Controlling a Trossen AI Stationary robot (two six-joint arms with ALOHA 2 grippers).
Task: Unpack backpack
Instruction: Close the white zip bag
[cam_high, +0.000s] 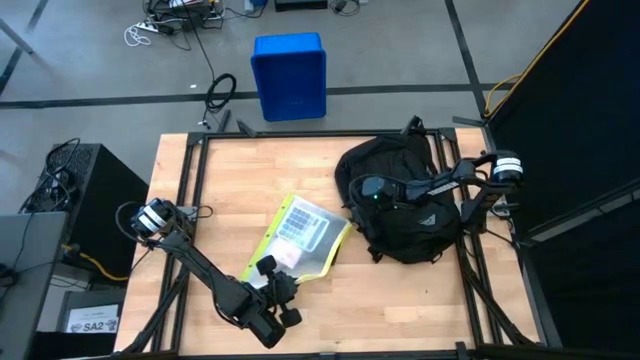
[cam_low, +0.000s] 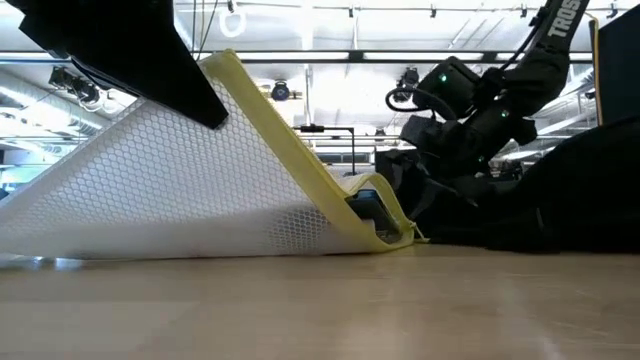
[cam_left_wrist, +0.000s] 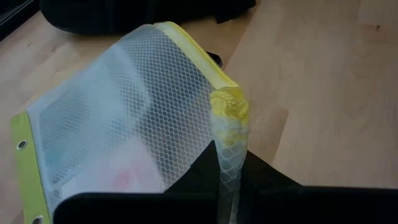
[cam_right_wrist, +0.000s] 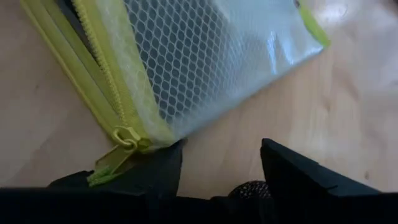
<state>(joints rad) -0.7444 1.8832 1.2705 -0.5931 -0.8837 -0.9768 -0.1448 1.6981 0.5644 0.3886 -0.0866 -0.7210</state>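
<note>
On the light wooden slatted table (cam_high: 210, 180), the large black fabric backpack (cam_high: 420, 222) lies toward the right side. Just left of it, near the middle, lies the clear mesh zip pouch with yellow edging (cam_high: 300, 235) (its near corner lifted off the boards). Beyond the table's far edge, on the floor, stands a blue plastic bin (cam_high: 290, 75).

You see light wood table (cam_high: 230, 170): black backpack (cam_high: 405, 205) lying at right, yellow-edged mesh pouch (cam_high: 300, 232) mid-table (one corner lifted).
</note>
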